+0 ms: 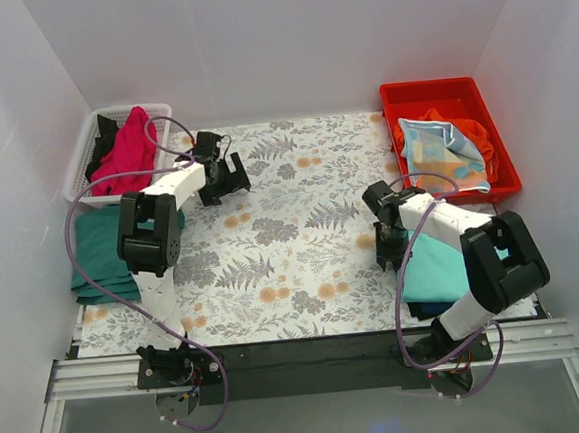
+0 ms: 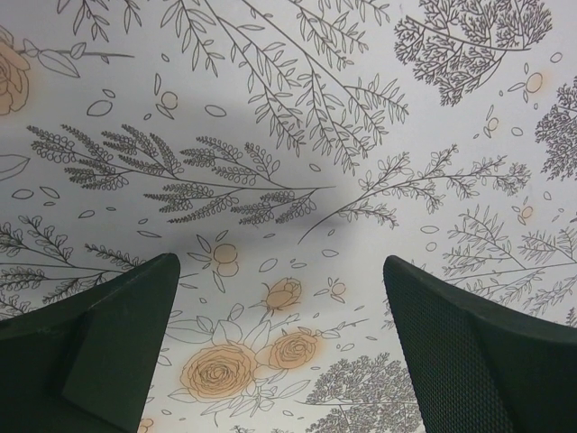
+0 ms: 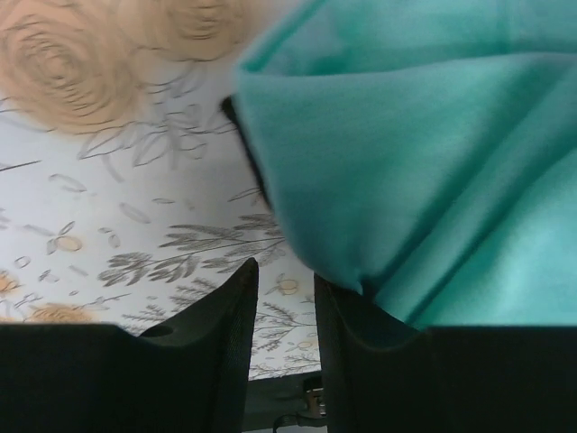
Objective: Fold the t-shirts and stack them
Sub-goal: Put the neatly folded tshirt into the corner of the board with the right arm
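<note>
Right wrist view: right gripper (image 3: pixel 282 275) is low over the worktop (image 3: pixel 135 225). Jaws are narrowed to a slim gap, and only floral cover shows through it, so it grasps nothing. The mint t-shirt (image 3: pixel 433 162) lies immediately to the gripper's right. Its folded corner droops onto the outer face of the right finger, outside the gap. A dark edge pokes out under the mint fabric, probably the navy t-shirt (image 1: pixel 427 309).

Top view: the mint shirt sits at the near right, partly under the right forearm, on the navy one. It runs from the gripper back toward the arm's base. I read that as the stack, with mint already laid on it.

Left wrist view: left gripper (image 2: pixel 279 266) is spread fully, empty, hovering over bare floral cover. A dark green t-shirt (image 1: pixel 97 252) lies at the worktop's left edge beside that arm.

Far left: white basket (image 1: pixel 82 158) holds the magenta t-shirt (image 1: pixel 135 143) and a black one (image 1: pixel 103 141). The left gripper is just right of the basket; the right gripper is well apart from it.

The next move is likely at the mint shirt, so it's the right arm's job: keep working at it.

Far right: red bin (image 1: pixel 430 93) with patterned cloth (image 1: pixel 445 149), not part of the task.
</note>
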{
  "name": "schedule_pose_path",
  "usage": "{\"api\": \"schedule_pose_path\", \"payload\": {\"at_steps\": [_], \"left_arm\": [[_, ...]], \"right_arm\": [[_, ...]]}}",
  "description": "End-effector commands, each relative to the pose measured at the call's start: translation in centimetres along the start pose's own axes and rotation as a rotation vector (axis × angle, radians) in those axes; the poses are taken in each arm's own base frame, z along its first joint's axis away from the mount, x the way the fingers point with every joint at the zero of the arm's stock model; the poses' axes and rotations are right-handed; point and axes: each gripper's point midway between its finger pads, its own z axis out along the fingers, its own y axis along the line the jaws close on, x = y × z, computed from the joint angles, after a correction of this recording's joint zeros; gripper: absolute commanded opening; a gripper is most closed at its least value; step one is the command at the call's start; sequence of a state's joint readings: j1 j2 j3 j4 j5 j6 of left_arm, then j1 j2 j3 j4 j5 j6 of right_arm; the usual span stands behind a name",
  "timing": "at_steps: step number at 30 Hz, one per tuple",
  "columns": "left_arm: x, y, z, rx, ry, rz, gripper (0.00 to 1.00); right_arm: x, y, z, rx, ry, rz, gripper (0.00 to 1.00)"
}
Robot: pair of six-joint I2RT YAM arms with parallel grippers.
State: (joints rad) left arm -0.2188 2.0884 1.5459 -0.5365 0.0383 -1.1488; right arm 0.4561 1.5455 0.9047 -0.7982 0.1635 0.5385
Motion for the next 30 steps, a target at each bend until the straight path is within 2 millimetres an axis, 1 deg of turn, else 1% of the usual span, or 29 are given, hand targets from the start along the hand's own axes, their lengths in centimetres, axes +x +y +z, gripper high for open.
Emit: {"api": "schedule_pose_path", "payload": {"at_steps": [1,5,8,11,13,15,17,18,21,22,23,24,25,26,27,28,29,30], "left_arm": [[2.2,1.2,-1.0,-0.025,0.059,-0.002,0.96],[2.6,1.1,-1.3,-0.006,0.061,0.003,0.96],[2.6,0.9,-1.6,0.011,0.049,0.007,0.97],[2.7,0.8,-1.9,0.023,0.043,0.01,0.96],[2.8,0.8,-2.0,0.028,0.044,0.012,0.96],[2.8,0.7,-2.1,0.038,0.041,0.012,0.96],[2.6,0.3,-2.6,0.06,0.027,0.017,0.96],[2.9,0.4,-2.6,0.063,0.03,0.017,0.96],[2.8,0.0,-3.3,0.091,0.007,0.025,0.96],[2.2,-0.5,-3.6,0.109,-0.021,0.035,0.97],[2.1,-0.4,-3.9,0.109,-0.038,0.052,0.96],[1.8,-0.6,-4.7,0.11,-0.065,0.064,0.96],[1.6,-1.0,-5.0,0.11,-0.09,0.082,0.96],[1.4,-0.9,-5.2,0.096,-0.11,0.092,0.96],[1.0,-0.9,-5.8,0.085,-0.135,0.099,0.97],[1.0,-1.0,-6.0,0.08,-0.143,0.109,0.97],[1.0,-0.9,-6.2,0.074,-0.15,0.111,0.97],[1.0,-1.0,-6.4,0.076,-0.154,0.112,0.97]], "right_arm": [[0.3,-3.5,0.3,0.141,0.019,0.082,0.38],[-0.2,-6.1,0.4,0.216,0.027,0.1,0.38],[-0.6,-8.5,0.4,0.263,0.03,0.135,0.37],[-0.9,-10.1,0.4,0.298,0.033,0.151,0.37],[-1.3,-10.7,0.3,0.311,0.024,0.134,0.36],[-1.8,-10.6,0.3,0.301,0.011,0.11,0.35],[-2.6,-10.0,0.0,0.274,-0.013,0.104,0.34],[-3.0,-9.9,-0.3,0.265,-0.026,0.097,0.33],[-5.2,-8.1,-1.9,0.206,-0.114,0.076,0.33],[-5.7,-7.3,-2.4,0.171,-0.134,0.059,0.33],[-6.9,-5.8,-3.6,0.126,-0.192,0.027,0.33],[-7.7,-4.8,-4.2,0.093,-0.232,0.013,0.34],[-8.2,-4.0,-4.8,0.069,-0.258,-0.01,0.34],[-9.2,-2.4,-6.1,0.033,-0.309,-0.042,0.34],[-9.8,-1.4,-6.6,0.007,-0.338,-0.063,0.34],[-10.2,-0.7,-7.1,-0.007,-0.357,-0.079,0.34],[-10.6,0.5,-7.7,-0.024,-0.38,-0.115,0.35],[-11.1,1.3,-8.1,-0.042,-0.4,-0.132,0.35]]}}
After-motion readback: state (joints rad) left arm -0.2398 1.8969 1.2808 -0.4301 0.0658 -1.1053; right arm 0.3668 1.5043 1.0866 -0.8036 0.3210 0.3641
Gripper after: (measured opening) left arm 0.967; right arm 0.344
